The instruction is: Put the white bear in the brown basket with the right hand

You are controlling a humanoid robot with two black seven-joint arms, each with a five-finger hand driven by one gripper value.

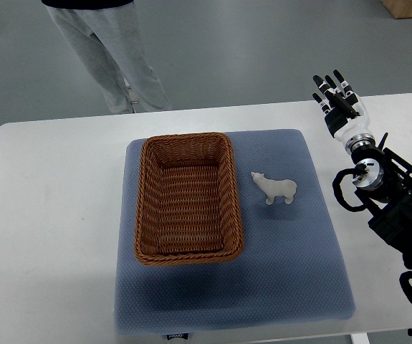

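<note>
A small white bear [275,188] stands on the blue-grey mat [284,244], just right of the brown wicker basket [145,201]. The basket is rectangular and holds nothing. My right hand [338,97] is raised over the table's far right part, well beyond and to the right of the bear. Its fingers are spread and hold nothing. Its arm [392,201] comes in from the right edge. The left arm does not show.
The mat lies on a white table [48,215]. A person in grey trousers [109,50] stands behind the table's far edge, at the upper left. A wooden corner [410,7] shows at the top right.
</note>
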